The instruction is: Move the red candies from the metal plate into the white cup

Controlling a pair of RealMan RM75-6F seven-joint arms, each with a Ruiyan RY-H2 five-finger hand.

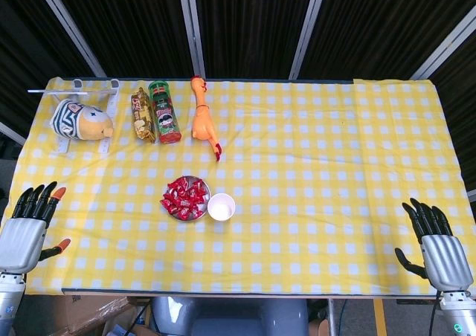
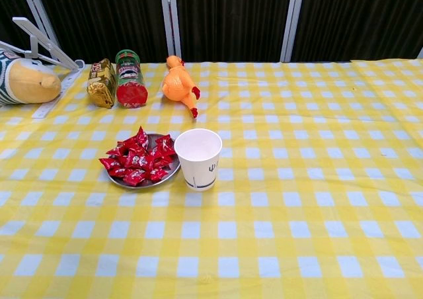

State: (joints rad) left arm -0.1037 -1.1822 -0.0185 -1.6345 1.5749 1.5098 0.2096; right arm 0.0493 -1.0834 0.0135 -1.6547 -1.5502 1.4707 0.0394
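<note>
Chest view: crinkly red candies (image 2: 137, 159), round metal plate (image 2: 173, 170)

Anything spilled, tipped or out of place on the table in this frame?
Nothing spilled. The red candies are all heaped on the metal plate, and the white cup stands upright beside it, apparently empty. The Pringles can and rubber chicken lie on their sides at the back, away from the work.

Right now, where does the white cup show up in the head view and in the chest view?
Head view: the white cup stands a little left of centre, just right of the metal plate.
Chest view: the white cup is left of centre in the middle of the picture, again just right of the metal plate.
Shared landmark: the orange rubber chicken lies beyond the cup in both.
</note>
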